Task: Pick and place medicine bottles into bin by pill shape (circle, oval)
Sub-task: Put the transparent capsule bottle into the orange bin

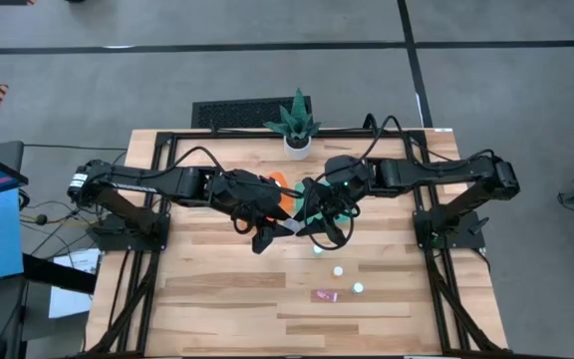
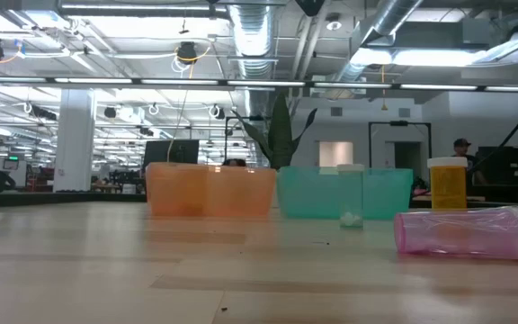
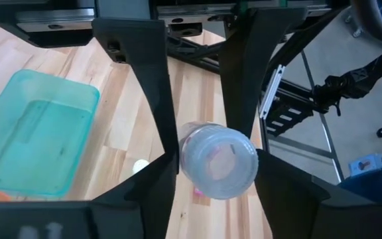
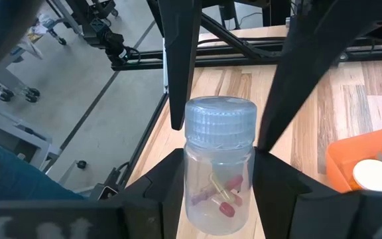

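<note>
My left gripper [image 1: 270, 235] and my right gripper [image 1: 315, 221] are close together over the middle of the table, near the orange bin [image 1: 283, 195] and the teal bin [image 3: 32, 133]. My left gripper [image 3: 207, 166] is closing on the cap of a clear medicine bottle [image 3: 217, 159], seen end-on. My right gripper [image 4: 219, 159] is shut on a clear bottle [image 4: 219, 179] with a ribbed pale cap and red-and-yellow capsules inside. The orange bin [image 4: 367, 166] holds white-capped bottles. Neither gripper shows in the low view. My left gripper has the clear bottle's cap between its two fingers. The bottle's round end faces the wrist camera, and it is lifted clear of the table. My right gripper pinches the capsule bottle's body [image 4: 192, 174] just below the cap between its two fingers. The bottle lies along the fingers, cap toward their free ends, clear of the table.
Three small white-capped bottles [image 1: 338, 270] [image 1: 358, 288] and a pink bottle lying on its side [image 1: 325, 295] are on the table's near right part. A potted plant [image 1: 298, 143] stands at the far edge. In the low view a yellow bottle [image 2: 446, 183] stands behind the pink bottle [image 2: 466, 232].
</note>
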{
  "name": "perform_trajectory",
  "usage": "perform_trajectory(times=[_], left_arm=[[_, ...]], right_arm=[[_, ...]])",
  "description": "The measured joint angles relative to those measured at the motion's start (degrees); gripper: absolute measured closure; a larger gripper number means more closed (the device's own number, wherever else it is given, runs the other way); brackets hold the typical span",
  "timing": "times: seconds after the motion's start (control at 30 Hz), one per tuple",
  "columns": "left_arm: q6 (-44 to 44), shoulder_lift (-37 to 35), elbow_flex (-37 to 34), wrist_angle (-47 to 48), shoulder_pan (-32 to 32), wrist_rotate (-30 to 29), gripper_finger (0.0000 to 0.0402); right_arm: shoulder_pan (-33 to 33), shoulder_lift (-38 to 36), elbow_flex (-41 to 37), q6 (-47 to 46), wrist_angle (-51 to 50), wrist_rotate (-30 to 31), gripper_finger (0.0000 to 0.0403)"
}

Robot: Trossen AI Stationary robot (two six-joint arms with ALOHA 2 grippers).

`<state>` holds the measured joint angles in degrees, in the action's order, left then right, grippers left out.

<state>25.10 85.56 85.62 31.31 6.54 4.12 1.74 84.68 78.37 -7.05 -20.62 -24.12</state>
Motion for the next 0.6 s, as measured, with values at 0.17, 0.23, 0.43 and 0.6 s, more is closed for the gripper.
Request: perform_trajectory(times=[0.17,0.23,0.43,0.6], left_arm=[[0.0,0.0,0.0,0.0,0.0,0.0,0.0233],[0.0,0.0,0.0,0.0,0.0,0.2,0.0236],[-0.5,0.0,0.0,0.0,0.0,1.2,0.0237],[-1.0,0.0,0.0,0.1,0.0,1.7,0.0238]], right_arm=[[0.0,0.0,0.0,0.0,0.0,0.0,0.0229],[0.0,0.0,0.0,0.0,-0.1,0.0,0.0225],[0.0,0.0,0.0,0.0,0.1,0.0,0.0218],[0.0,0.0,0.0,0.0,0.1,0.0,0.0223]])
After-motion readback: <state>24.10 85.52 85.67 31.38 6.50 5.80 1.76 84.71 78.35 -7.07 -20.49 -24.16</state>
